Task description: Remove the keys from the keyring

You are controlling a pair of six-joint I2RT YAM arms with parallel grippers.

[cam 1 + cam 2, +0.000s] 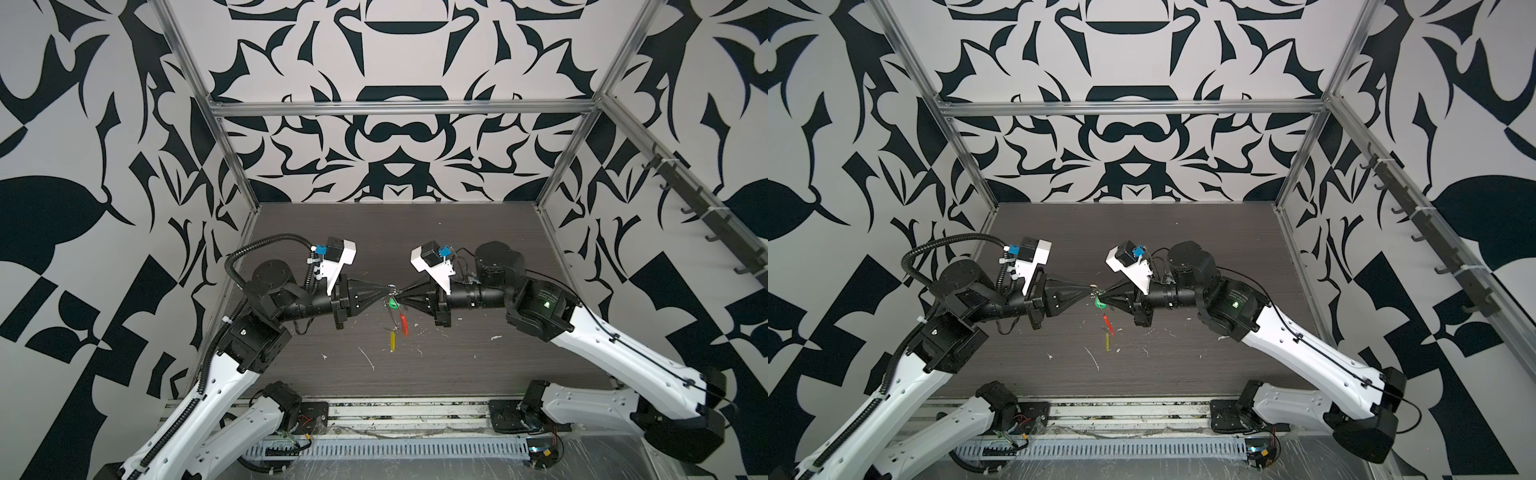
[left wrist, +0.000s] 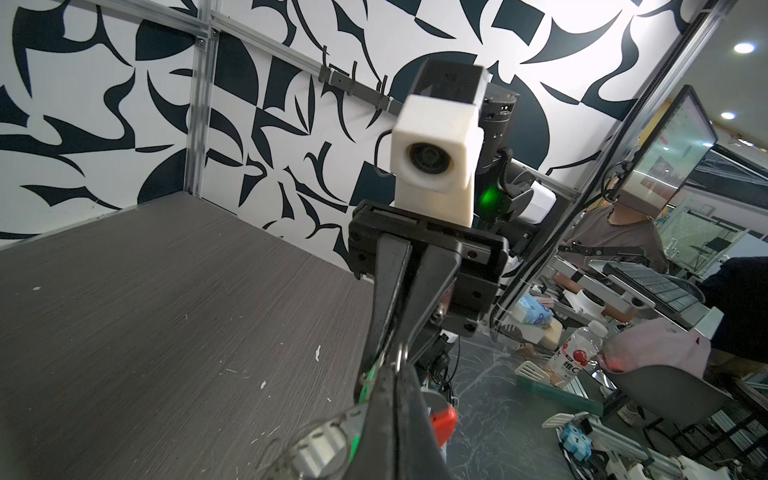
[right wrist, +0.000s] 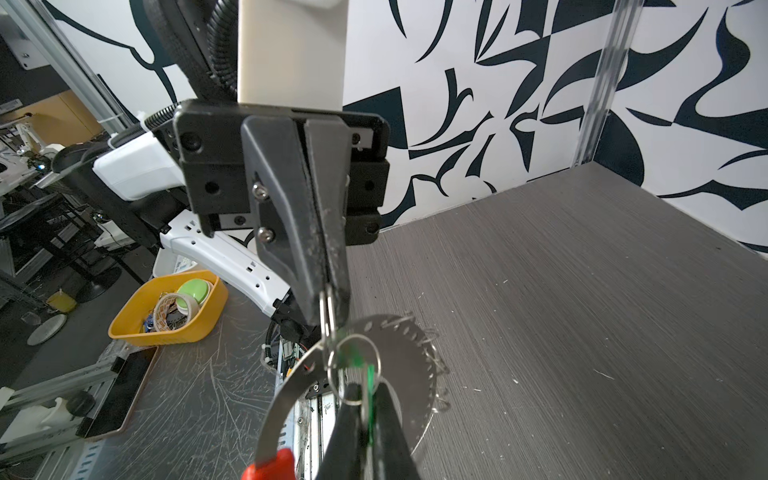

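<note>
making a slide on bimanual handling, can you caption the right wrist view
Left gripper pinches a small silver ring while the right gripper clamps the green key, beside the red-sleeved key.

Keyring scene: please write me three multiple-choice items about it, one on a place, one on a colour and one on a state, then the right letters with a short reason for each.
1. Where is the keyring?
A) in the air between the left gripper and the right gripper
B) lying flat, far from both arms
C) inside a box

2. Which colour is the key that the right gripper grips?
A) yellow
B) blue
C) green

3. How is the left gripper?
A) wide open
B) shut on a small silver ring
C) shut on nothing

Right letters:
1 A, it hangs where both tips meet.
2 C, the green key sits in its grip.
3 B, the ring sticks out of the closed tips.
</note>
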